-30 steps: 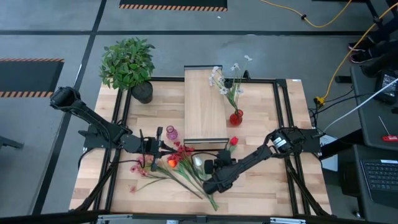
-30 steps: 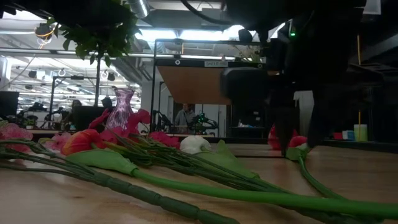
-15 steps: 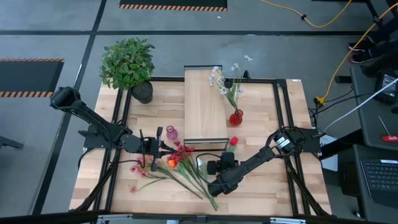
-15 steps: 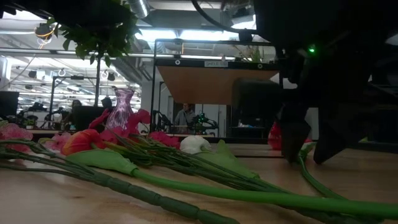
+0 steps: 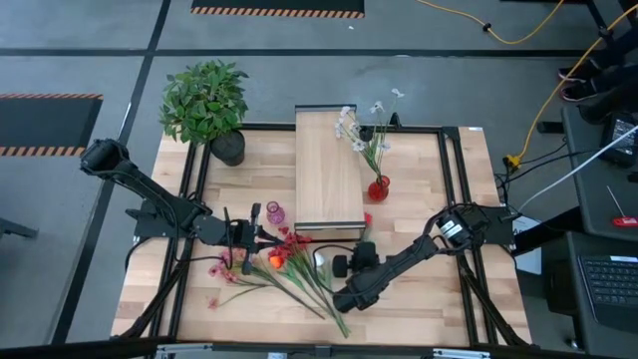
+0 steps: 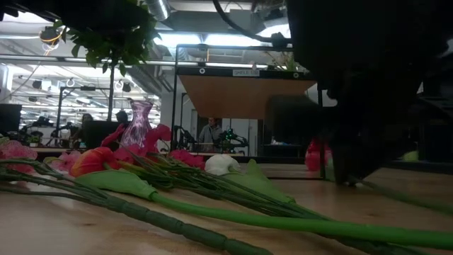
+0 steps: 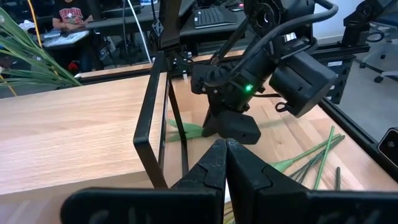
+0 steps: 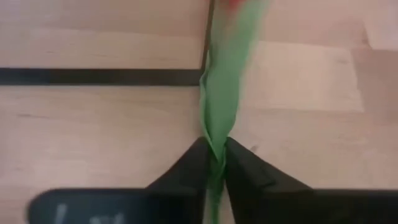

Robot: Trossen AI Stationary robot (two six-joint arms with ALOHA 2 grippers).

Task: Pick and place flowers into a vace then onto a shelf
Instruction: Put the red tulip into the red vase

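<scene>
We saw the right hand [image 8: 214, 163] clamped on 1 flower's green stem [image 8: 219, 102], low on the bench [image 5: 419, 299] beside the shelf [image 5: 328, 170]. The left hand [image 7: 225, 163] was pressed together near the other flowers [image 5: 289, 261].

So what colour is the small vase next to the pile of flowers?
Pink see-through glass vase; clearest in the low view.

This was a robotics lab: a grey concrete floor [image 5: 90, 50] with hazard-striped mats [image 5: 277, 9] (yellow cables [image 5: 518, 40] trailing), laptops [image 5: 608, 279] beside the light-wood bench [image 5: 419, 299].
</scene>
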